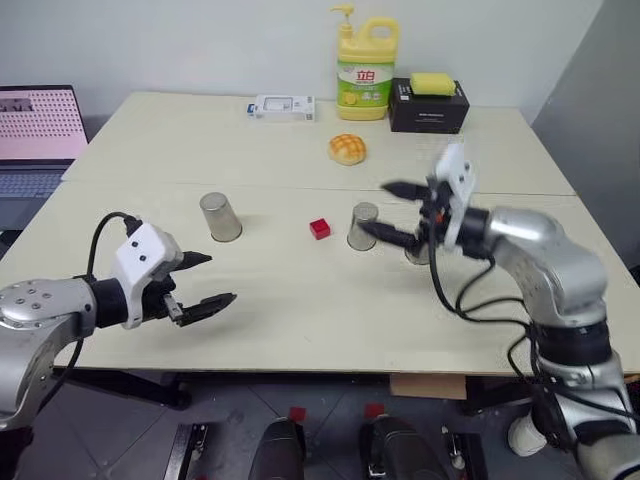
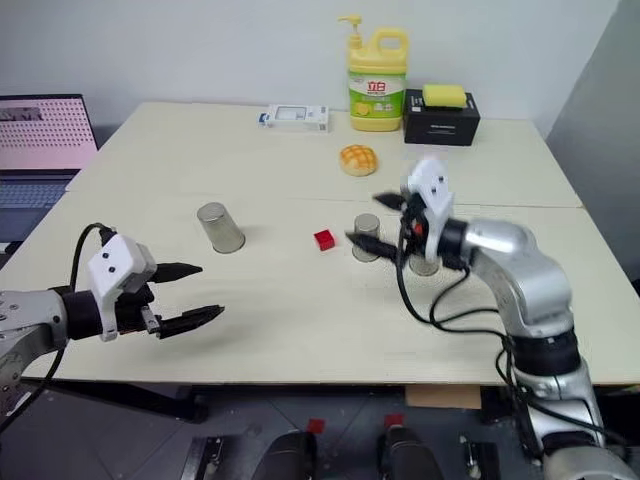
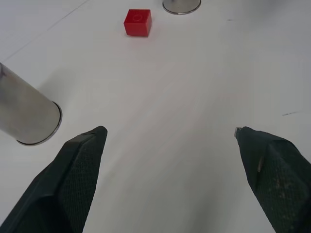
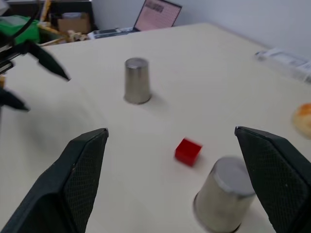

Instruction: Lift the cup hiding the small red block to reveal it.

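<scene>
Left eye view: a pale table (image 1: 300, 330) carries three upside-down cups. The block (image 1: 319, 228) lies uncovered, just beside the middle cup (image 1: 363, 226). Another cup (image 1: 220, 216) stands well apart; a third (image 1: 417, 254) hides behind the right gripper (image 1: 395, 212). That gripper's jaws gape wide, holding nothing, as do the left gripper's (image 1: 204, 280). The right fingers hang near the middle cup; a sideways drift could topple it. The right wrist view adds a laptop (image 4: 156, 14) beyond the table.

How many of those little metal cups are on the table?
3: one cup toward the left, one middle cup beside the red block, one third cup partly hidden behind the right end effector.
</scene>
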Controlling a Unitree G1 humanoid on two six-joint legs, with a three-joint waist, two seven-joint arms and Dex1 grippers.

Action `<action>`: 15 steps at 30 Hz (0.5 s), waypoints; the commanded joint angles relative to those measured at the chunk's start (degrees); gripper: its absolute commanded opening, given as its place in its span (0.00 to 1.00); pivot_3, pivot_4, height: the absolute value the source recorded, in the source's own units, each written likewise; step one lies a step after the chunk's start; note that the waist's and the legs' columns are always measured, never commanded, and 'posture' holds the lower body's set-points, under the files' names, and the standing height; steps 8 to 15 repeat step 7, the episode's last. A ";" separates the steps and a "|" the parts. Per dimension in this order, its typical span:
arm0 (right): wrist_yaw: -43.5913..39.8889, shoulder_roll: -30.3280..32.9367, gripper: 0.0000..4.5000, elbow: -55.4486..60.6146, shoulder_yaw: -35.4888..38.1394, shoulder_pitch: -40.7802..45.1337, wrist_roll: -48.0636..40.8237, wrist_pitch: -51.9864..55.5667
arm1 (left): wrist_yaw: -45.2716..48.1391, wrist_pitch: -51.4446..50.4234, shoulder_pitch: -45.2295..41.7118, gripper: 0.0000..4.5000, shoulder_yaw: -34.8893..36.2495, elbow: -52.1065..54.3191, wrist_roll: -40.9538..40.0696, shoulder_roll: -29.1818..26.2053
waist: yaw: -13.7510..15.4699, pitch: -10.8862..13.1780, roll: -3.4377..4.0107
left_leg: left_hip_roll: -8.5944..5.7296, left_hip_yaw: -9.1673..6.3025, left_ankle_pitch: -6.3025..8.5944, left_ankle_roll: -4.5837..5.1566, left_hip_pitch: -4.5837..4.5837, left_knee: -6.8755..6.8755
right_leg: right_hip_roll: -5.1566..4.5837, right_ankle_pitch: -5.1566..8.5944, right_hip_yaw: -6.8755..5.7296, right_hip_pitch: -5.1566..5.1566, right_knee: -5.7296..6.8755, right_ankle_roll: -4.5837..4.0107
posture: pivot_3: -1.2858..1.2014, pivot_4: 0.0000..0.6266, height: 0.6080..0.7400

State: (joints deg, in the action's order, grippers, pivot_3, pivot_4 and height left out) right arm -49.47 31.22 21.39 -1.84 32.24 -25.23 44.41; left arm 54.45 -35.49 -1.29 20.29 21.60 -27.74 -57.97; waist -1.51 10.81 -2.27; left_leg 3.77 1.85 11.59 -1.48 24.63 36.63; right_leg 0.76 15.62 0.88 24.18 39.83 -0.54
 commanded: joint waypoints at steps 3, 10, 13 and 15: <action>-2.15 7.02 0.99 9.29 1.91 -8.06 -4.84 3.24 | 1.14 1.00 1.32 1.00 4.67 -0.48 -0.31 -0.94 | -0.26 0.00 -0.01 | 0.01 0.02 0.00 0.00 -0.12 0.00 | 0.00 0.00 0.01 -0.06 0.03 0.00 | 0.52 0.24 1.00; -0.45 7.43 0.99 10.57 2.99 -9.99 -5.71 2.76 | 3.03 -0.51 0.97 1.00 5.36 -0.41 -2.47 -1.55 | -0.39 0.01 0.01 | 0.00 0.05 0.00 0.00 -0.30 0.00 | 0.01 -0.02 0.00 -0.07 0.12 -0.01 | 0.52 0.24 1.00; -0.45 7.43 0.99 10.57 2.99 -9.99 -5.71 2.76 | 3.03 -0.51 0.97 1.00 5.36 -0.41 -2.47 -1.55 | -0.39 0.01 0.01 | 0.00 0.05 0.00 0.00 -0.30 0.00 | 0.01 -0.02 0.00 -0.07 0.12 -0.01 | 0.52 0.24 1.00; -0.45 7.43 0.99 10.57 2.99 -9.99 -5.71 2.76 | 3.03 -0.51 0.97 1.00 5.36 -0.41 -2.47 -1.55 | -0.39 0.01 0.01 | 0.00 0.05 0.00 0.00 -0.30 0.00 | 0.01 -0.02 0.00 -0.07 0.12 -0.01 | 0.52 0.24 1.00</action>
